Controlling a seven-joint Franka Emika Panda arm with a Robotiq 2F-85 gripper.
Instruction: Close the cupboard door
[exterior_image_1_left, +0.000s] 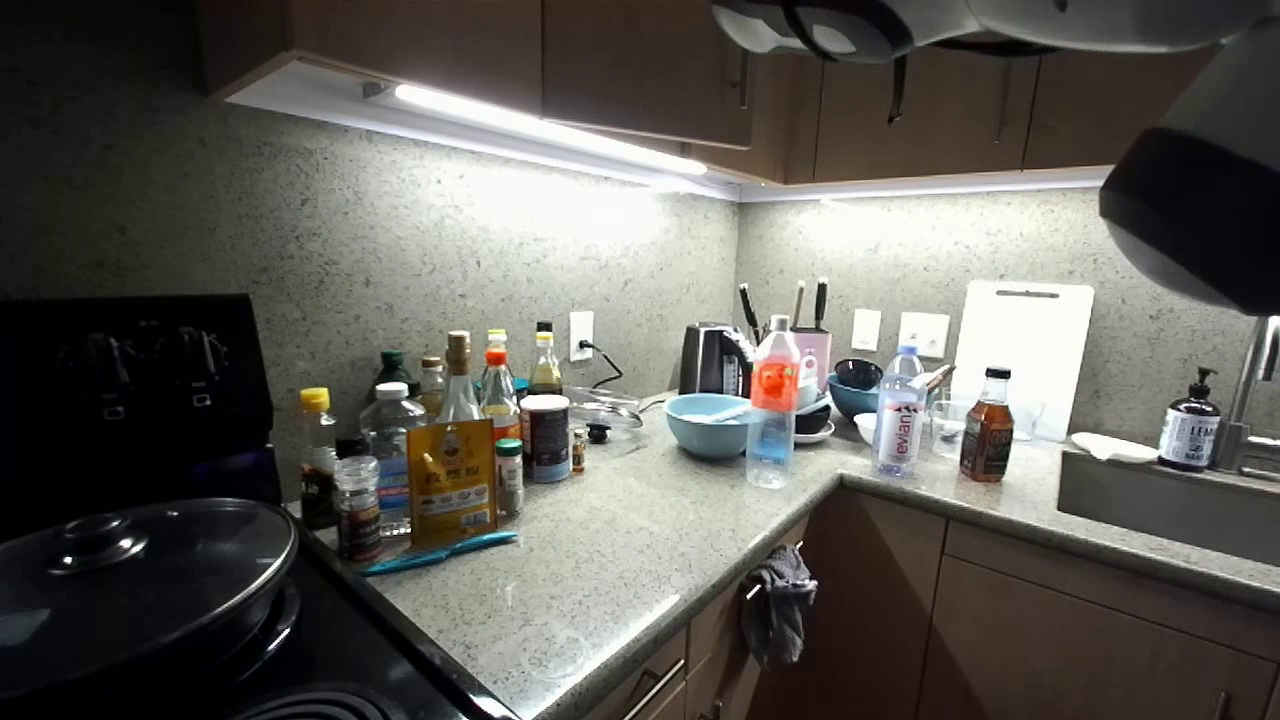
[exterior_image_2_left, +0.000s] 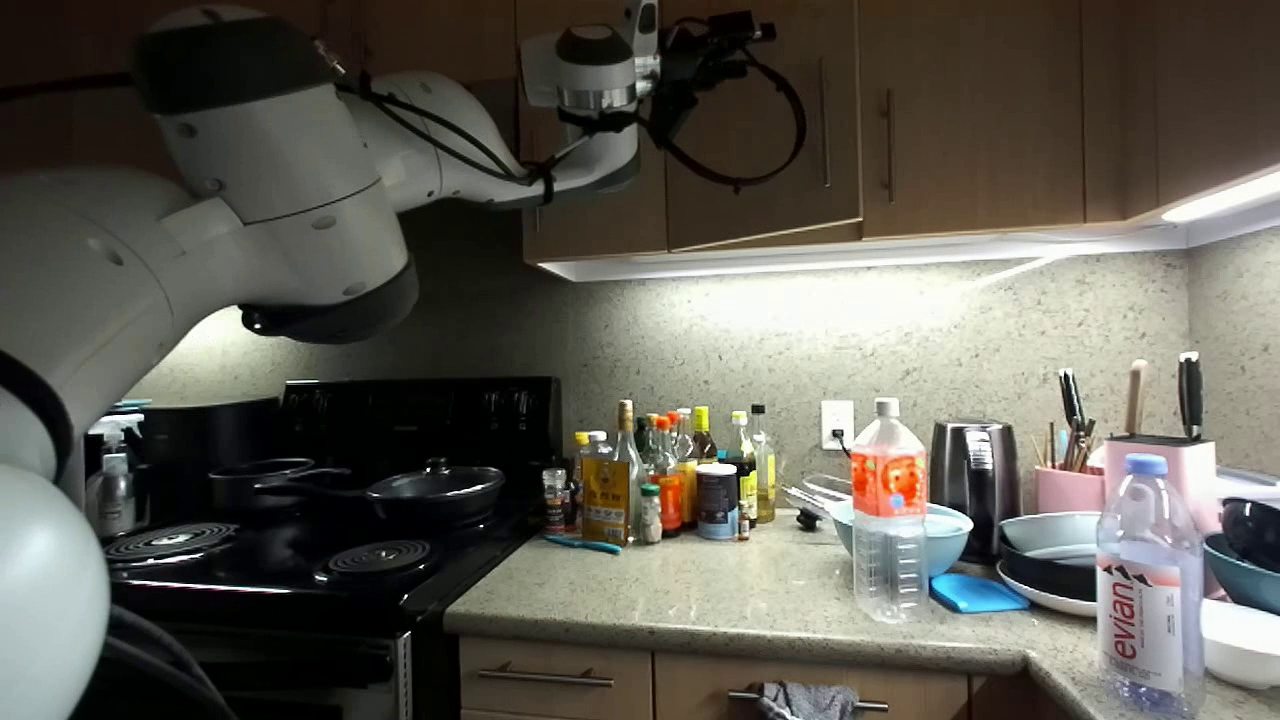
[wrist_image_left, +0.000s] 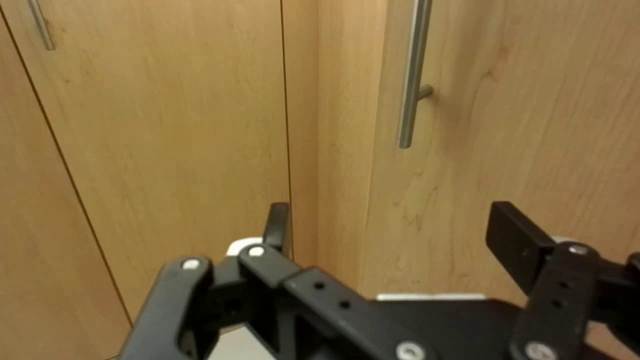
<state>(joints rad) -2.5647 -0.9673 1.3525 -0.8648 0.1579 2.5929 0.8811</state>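
Jaws wide apart, empty, in front of the ajar cupboard door (exterior_image_2_left: 745, 130), contact unclear.

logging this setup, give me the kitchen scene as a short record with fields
target: upper cupboard door, ajar
hardware: slim vertical bar handle
tool: claw, open, gripping nothing
unclear: whether the claw touches the door
lighting: under-cabinet strip, on
cooking: lidded pan on stove
nearby: kettle, evian bottle, light-blue bowl on counter
left to do: door not yet closed
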